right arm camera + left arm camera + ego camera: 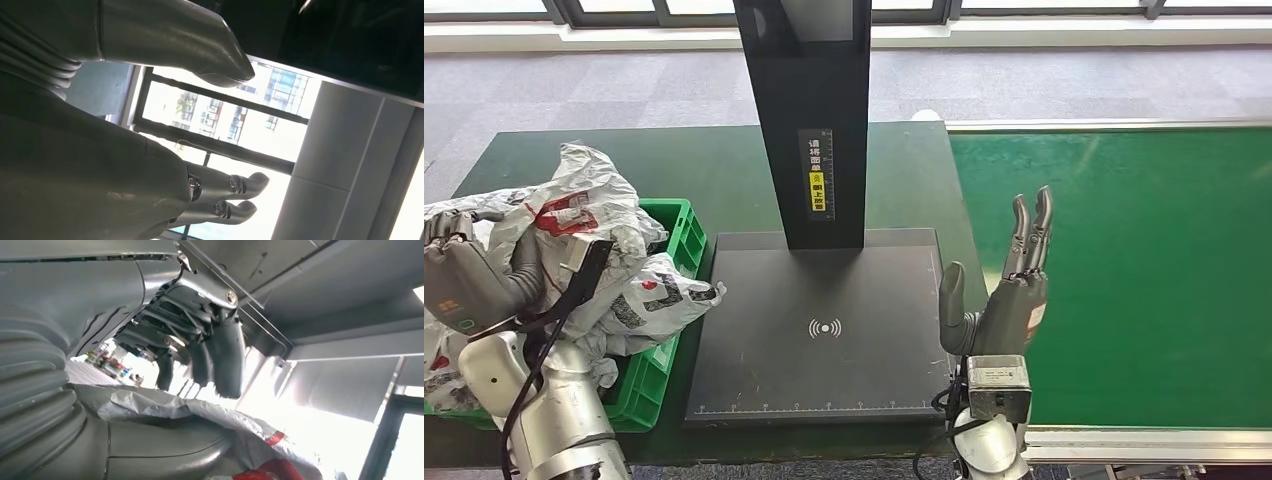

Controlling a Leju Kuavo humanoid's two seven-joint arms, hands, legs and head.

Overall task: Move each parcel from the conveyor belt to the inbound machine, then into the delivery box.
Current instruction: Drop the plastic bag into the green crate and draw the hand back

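On the dark green table (724, 165), a black inbound machine (824, 330) stands with its flat scanning plate bearing a white wireless symbol, and a tall black post (809, 110) rises from the plate's far edge. A yellow label sits on the post's face.

Left of the plate, touching its edge, is the green delivery box (674, 235), a slatted plastic crate. Crumpled white and grey parcels with red and black print are heaped in and above the crate. The left hand (459, 270) is raised over the crate's near left side and holds no parcel; in the left wrist view the dark fingers (227, 357) curl down over the wrinkled grey film (165, 407), with the thick thumb below it. Nothing is pinched between them. A second parcel (659, 300) lies across the crate's rim, its end reaching the plate's left edge.

Right of the table runs the green conveyor belt (1144, 270), bordered by pale metal rails.

The right hand (1004, 300) is held upright between the plate's right edge and the belt. Its fingers are extended straight and close together, thumb set apart, and it holds nothing. The right wrist view shows the same straight fingers (235, 195) against bright windows.
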